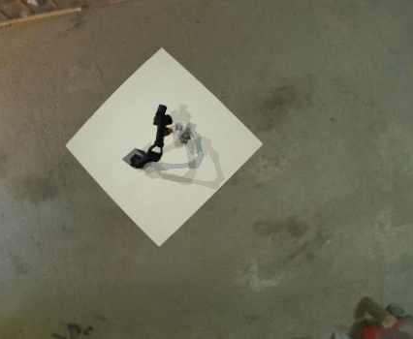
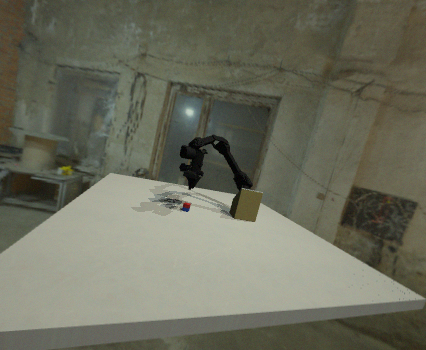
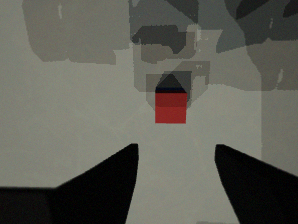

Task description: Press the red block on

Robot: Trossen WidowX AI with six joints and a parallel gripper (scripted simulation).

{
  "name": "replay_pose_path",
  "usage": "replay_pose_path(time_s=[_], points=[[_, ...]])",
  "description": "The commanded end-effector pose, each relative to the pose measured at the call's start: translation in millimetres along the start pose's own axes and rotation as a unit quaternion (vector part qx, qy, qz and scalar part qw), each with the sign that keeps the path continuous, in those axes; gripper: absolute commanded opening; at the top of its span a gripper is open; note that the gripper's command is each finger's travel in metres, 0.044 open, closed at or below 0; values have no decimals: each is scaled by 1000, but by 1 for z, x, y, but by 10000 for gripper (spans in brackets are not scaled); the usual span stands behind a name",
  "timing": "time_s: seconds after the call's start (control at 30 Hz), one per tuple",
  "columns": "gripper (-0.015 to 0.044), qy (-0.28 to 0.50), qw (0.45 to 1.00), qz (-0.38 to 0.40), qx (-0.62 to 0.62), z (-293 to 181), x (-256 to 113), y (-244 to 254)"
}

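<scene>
Withdraw the parallel-jaw gripper (image 2: 190, 188) (image 3: 176, 151), fingers parted and empty, straight up, keeping clear of the red block (image 1: 169, 130) (image 2: 186, 205) (image 3: 170, 108) atop the blue block (image 2: 185, 210) (image 3: 170, 90).

The white desk (image 1: 159, 213) (image 2: 200, 270) (image 3: 60, 125) carries a blue block (image 2: 185, 210) (image 3: 170, 90) directly, below the open hand (image 1: 162, 107) (image 2: 191, 188) (image 3: 176, 151).

From overhead, top looks down from far off, with the table (image 1: 126, 107) (image 2: 205, 270) (image 3: 75, 150) toward ten o'clock; from the near side, exterior looks across toward twelve; from the gripper (image 1: 164, 118) (image 2: 190, 188) (image 3: 176, 151), wrist looks down close, sharing tabletop with both.
</scene>
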State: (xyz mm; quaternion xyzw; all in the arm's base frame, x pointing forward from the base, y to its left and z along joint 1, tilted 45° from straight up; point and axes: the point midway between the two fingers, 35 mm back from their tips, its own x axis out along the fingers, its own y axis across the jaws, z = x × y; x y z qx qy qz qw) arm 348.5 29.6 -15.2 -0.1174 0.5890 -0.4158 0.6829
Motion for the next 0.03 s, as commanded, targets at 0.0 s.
replay_pose_path(time_s=[0.0], points=[[220, 1, 1000, 2, 3, 0, -3, 0]])
